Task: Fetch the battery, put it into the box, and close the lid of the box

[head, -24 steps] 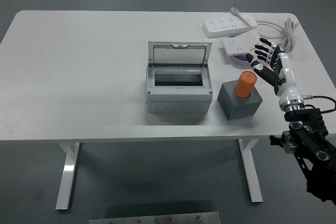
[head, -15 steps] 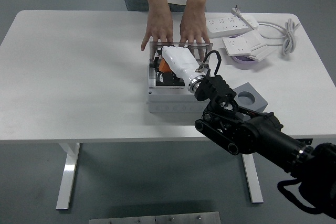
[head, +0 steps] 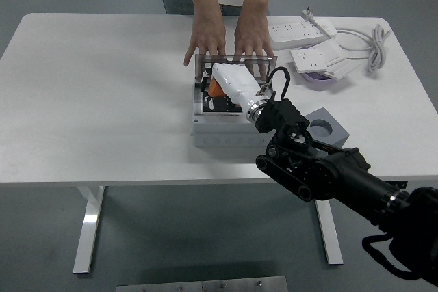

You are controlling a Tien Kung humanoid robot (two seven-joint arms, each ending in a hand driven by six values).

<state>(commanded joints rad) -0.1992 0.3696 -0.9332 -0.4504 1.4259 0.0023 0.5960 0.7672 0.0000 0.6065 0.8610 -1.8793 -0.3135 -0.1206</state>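
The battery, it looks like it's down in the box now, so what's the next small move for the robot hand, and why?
Probably let go and lift the right hand straight up out of the box. The orange battery already sits inside the opening under that hand, and the lid stands open behind it, steadied by a person's hands, so it cannot close until the arm clears.

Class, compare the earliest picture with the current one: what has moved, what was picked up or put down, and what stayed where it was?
The right hand has swung from beside the grey holder into the open box, carrying the orange battery with it; the holder's socket is now empty. A person's two hands have appeared, resting on the raised lid. The box and power strips stayed put, but the holder shifted slightly.
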